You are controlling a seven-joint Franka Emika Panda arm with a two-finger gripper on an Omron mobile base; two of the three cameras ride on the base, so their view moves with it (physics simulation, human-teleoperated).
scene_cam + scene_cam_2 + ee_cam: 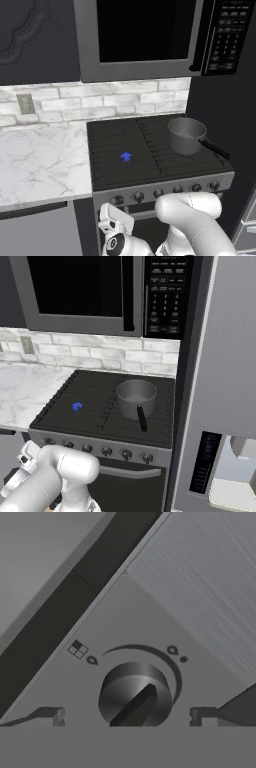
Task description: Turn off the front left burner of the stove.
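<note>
I have the hand low against the front of the stove [165,192], and my hand view puts a dark round knob [134,694] close ahead, its ridge slanted and the flame marks arcing over it. The gripper [127,717] sits with its fingertips [50,714] spread wide, one each side of the knob and not touching it; nothing is held. From the base cameras the front left burner [125,157] is lit, a small blue flame at the centre of its grate, while the grey saucepan [186,134] stands on the grate section to its right. My worry is the closing move: if I shut the fingers before I am far enough forward, they will pinch the knob's face edge and slip when I twist. The ridge is also slanted against the finger line, so a poor roll could skate off it. I judge this the leftmost knob, but cannot confirm it.
</note>
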